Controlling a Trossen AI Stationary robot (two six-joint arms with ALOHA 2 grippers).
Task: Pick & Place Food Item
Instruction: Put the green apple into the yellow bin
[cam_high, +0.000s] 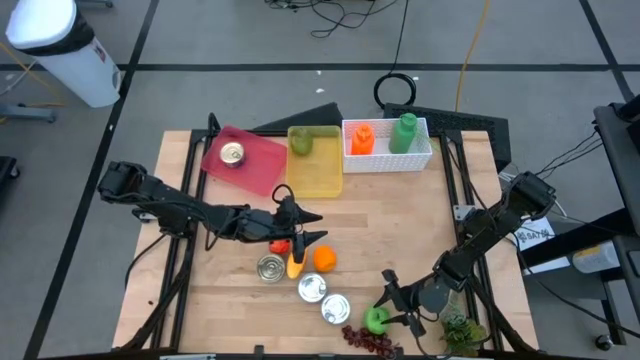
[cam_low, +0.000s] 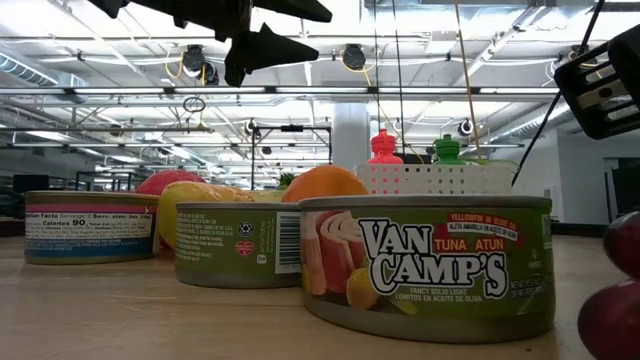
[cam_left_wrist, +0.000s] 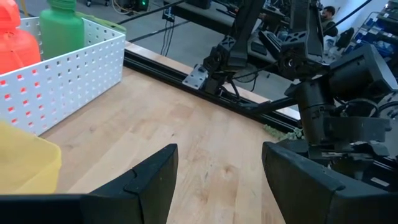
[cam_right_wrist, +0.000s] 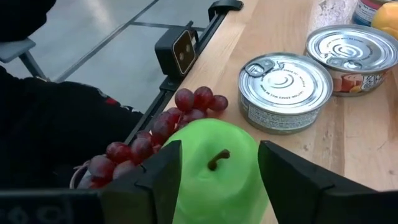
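Note:
A green apple sits near the table's near edge, beside a bunch of red grapes. My right gripper is open just over the apple, one finger on each side of it; I see no touch. My left gripper is open and held high above the table's middle. It hovers over a red item, a yellow item and an orange, all lying on the table.
Two tins stand between the fruit and the apple, a third left of the yellow item. At the far side are a pink plate bearing a tin, a yellow tray and a white basket with two bottles. Green leaves lie by the right arm.

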